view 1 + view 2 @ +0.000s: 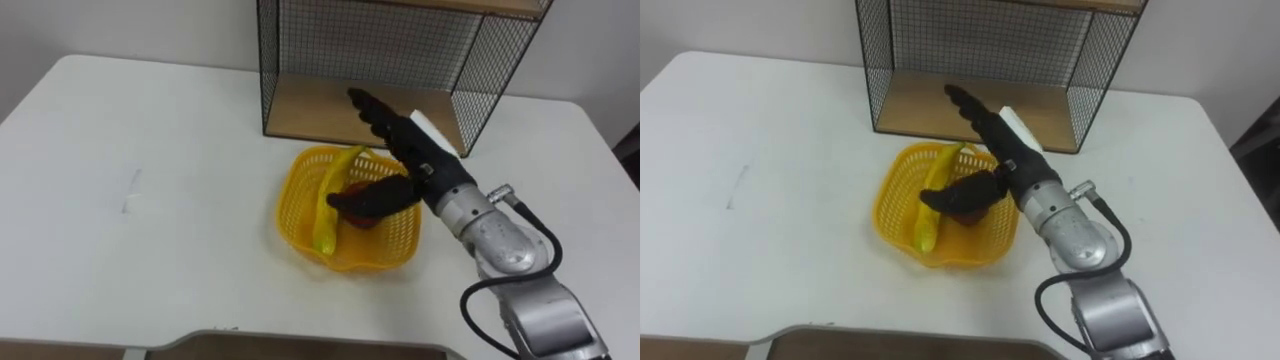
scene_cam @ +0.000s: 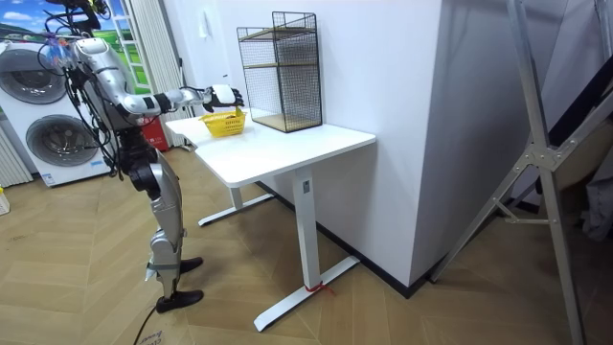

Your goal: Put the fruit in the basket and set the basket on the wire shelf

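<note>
Banana (image 1: pixel 328 200) and a dark red fruit (image 1: pixel 361 221) lie together in the yellow plastic basket (image 1: pixel 291 218), which sits on the white table (image 1: pixel 150 180) right under the robot's right hand (image 1: pixel 414 162). The hand hangs over the basket's far right part, spread wide. Its fingers (image 1: pixel 372 110) run straight out past the rim toward the wire shelf (image 1: pixel 370 40) just beyond them. The tips show against the shelf's wooden bottom board (image 1: pixel 310 115); whether they touch it I cannot tell. The thumb (image 1: pixel 372 198) sticks out sideways to the hand's left, across the top of the dark red fruit, and I cannot tell whether it presses on the fruit or hovers above it. Nothing is gripped. The banana lies left of the thumb, running lengthwise from the rim nearest the shelf to the near rim. Seen from across the room, the robot stands upright at the table's end on the room view's left, right arm stretched out level over the basket, with washing machines (image 2: pixel 53 115) behind it
</note>
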